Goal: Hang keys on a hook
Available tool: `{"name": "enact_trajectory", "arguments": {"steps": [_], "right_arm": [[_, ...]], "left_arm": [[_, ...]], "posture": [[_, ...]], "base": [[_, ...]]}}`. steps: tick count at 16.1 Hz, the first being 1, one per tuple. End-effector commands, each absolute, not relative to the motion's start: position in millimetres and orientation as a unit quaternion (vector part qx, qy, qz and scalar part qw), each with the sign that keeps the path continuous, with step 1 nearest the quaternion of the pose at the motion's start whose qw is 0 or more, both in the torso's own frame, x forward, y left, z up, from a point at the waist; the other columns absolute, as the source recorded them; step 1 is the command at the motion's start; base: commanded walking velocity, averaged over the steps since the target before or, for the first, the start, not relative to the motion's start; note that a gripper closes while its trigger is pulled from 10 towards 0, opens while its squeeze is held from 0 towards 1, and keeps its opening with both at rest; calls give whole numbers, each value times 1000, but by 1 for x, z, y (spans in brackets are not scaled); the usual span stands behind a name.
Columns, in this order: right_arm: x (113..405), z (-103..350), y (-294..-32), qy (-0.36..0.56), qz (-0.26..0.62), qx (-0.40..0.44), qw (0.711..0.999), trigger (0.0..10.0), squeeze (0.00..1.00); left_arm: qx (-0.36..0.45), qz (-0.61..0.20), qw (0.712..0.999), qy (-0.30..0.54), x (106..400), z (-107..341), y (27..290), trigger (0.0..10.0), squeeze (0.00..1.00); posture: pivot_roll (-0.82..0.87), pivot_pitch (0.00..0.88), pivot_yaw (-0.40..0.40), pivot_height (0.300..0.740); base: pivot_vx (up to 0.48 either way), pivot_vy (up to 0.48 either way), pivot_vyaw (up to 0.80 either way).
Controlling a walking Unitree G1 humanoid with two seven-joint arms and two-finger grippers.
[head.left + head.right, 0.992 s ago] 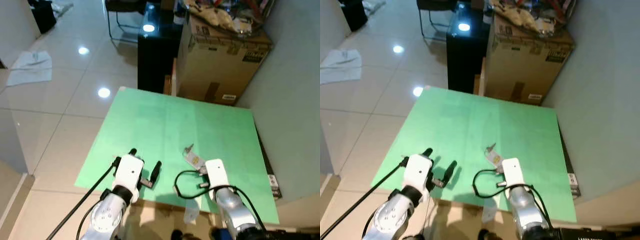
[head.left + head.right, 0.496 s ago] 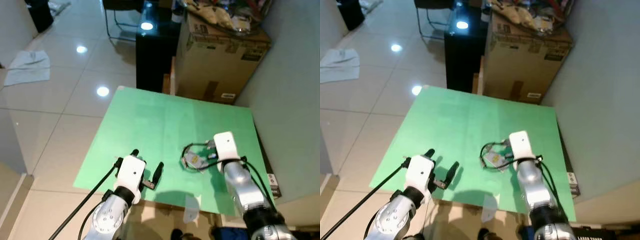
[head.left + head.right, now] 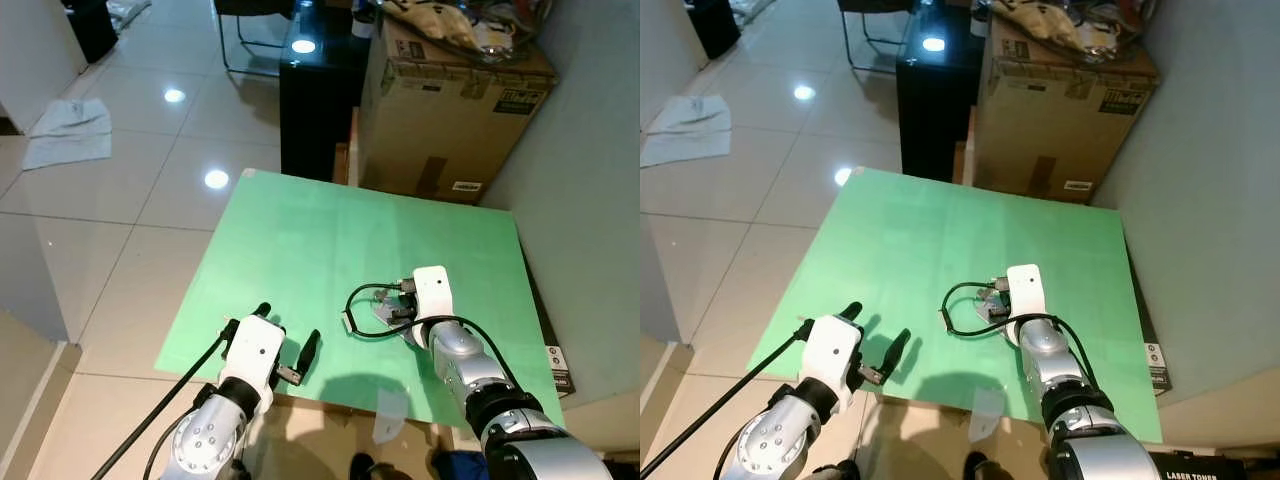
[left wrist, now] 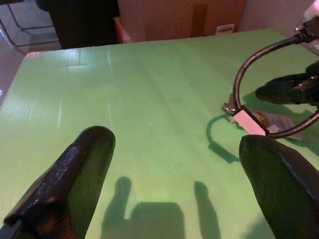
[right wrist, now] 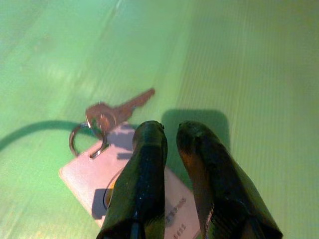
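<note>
Covering the low table, a bright green sheet (image 3: 300,240) is seen from above, with glossy white floor tiles (image 3: 130,150) around its left and far sides. At the near left edge of the sheet the left gripper (image 3: 283,340) is held well above the surface, its two black fingers (image 4: 75,174) spread wide with nothing between them. Toward the near right part of the sheet the right gripper (image 5: 169,137) is lowered over the keys (image 5: 117,112), its fingers drawn nearly together, tips resting on or just above the pale tag (image 5: 89,172) of the keyring; no grasp on it can be made out. The keys are laid flat on the green surface, a small key pointing away from the ring. A black cable (image 3: 362,315) is looped from the right wrist over the sheet. Beyond the far edge a black cabinet (image 3: 315,95) and a large cardboard box (image 3: 450,110) are placed against a grey wall (image 3: 590,180). A white cloth (image 3: 70,130) is left on the far left floor.
</note>
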State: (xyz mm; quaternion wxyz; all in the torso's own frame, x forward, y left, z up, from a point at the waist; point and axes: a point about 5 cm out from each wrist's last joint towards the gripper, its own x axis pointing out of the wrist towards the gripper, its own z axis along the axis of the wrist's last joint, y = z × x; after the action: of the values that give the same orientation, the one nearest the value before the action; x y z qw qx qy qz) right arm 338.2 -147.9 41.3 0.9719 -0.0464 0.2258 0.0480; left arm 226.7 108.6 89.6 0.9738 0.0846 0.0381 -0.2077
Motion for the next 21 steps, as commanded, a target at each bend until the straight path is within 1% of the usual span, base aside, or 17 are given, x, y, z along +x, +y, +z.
{"name": "enact_trajectory", "arguments": {"steps": [1, 5, 7, 12, 16, 17, 19, 21], "right_arm": [[334, 34, -152, 245, 40, -26, 968, 10000, 0], [322, 19, -143, 266, 61, -14, 962, 10000, 0], [311, 8, -137, 276, 78, -16, 958, 10000, 0], [288, -6, -143, 271, 92, -56, 957, 10000, 0], [268, 2, -135, 250, 97, -74, 961, 10000, 0], [264, 6, -132, 244, 97, -65, 963, 10000, 0], [261, 12, -128, 237, 92, -59, 965, 10000, 0], [267, 25, -134, 217, 61, -76, 971, 10000, 0]], "left_arm": [[86, -214, 972, 42, 223, 90, 107, 10000, 0], [86, -216, 972, 44, 222, 89, 105, 10000, 0], [85, -217, 971, 44, 223, 89, 104, 10000, 0], [84, -214, 972, 43, 223, 90, 105, 10000, 0], [81, -217, 972, 40, 224, 92, 104, 10000, 0], [79, -219, 972, 40, 224, 92, 103, 10000, 0], [76, -221, 971, 41, 224, 91, 103, 10000, 0], [75, -222, 971, 38, 226, 92, 101, 10000, 0]], "posture": [[59, 251, -53, 740], [42, 244, -63, 740], [35, 242, -67, 740], [26, 241, -72, 740], [11, 236, -69, 740], [11, 236, -69, 740], [3, 232, -67, 740], [3, 231, -67, 740]], "base": [[0, 0, 0], [0, 0, 0], [0, 0, 0], [0, 0, 0], [0, 0, 0], [0, 0, 0], [0, 0, 0], [0, 0, 0]]}}
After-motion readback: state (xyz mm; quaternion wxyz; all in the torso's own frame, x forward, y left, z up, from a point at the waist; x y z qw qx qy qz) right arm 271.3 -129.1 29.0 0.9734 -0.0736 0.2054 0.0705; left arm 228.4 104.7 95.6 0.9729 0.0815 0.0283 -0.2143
